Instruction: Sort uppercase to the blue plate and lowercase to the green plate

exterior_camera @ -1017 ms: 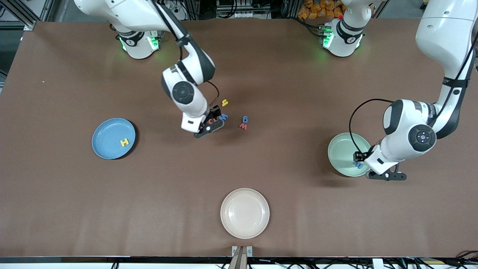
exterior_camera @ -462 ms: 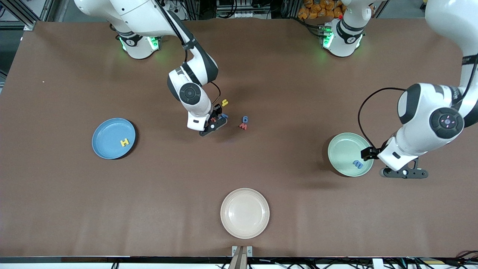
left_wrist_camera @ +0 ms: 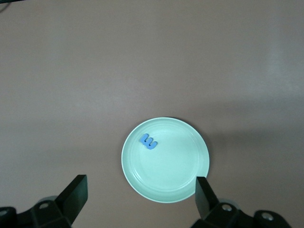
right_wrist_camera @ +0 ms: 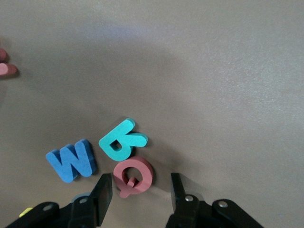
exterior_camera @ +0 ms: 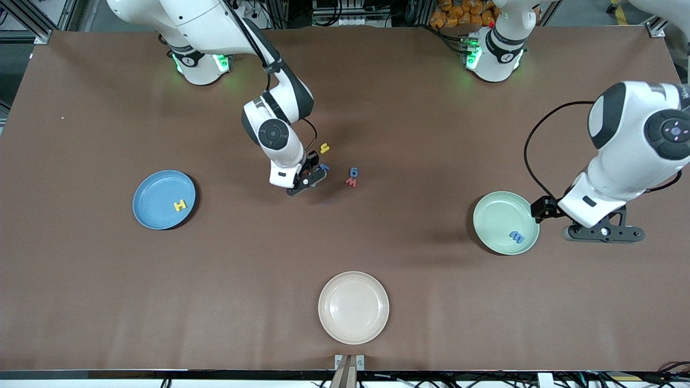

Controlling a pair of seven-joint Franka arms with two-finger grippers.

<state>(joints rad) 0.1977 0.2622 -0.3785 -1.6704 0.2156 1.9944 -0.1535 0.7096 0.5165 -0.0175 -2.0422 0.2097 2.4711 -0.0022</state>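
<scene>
My right gripper [exterior_camera: 305, 181] [right_wrist_camera: 140, 197] is open and low over the letter cluster. The red Q [right_wrist_camera: 133, 176] lies on the table between its fingers, the teal R [right_wrist_camera: 121, 141] and the blue W [right_wrist_camera: 72, 160] [exterior_camera: 325, 167] beside it. Yellow h [exterior_camera: 324, 147], blue round letter [exterior_camera: 353, 172] and red w [exterior_camera: 351, 182] lie close by. The blue plate [exterior_camera: 156, 194] holds the yellow H [exterior_camera: 179, 205]. The green plate [exterior_camera: 498, 215] [left_wrist_camera: 175, 171] holds a blue lowercase letter [exterior_camera: 516, 236] [left_wrist_camera: 148, 141]. My left gripper [exterior_camera: 601, 233] [left_wrist_camera: 140, 197] is open and empty, up beside the green plate.
A cream plate [exterior_camera: 353, 307] sits near the table's front edge, nearer to the camera than the letters. Bare brown table lies between the plates.
My left gripper has risen and drawn away from the green plate toward the left arm's end, leaving the blue letter on it. My right gripper has shifted slightly onto the Q.
</scene>
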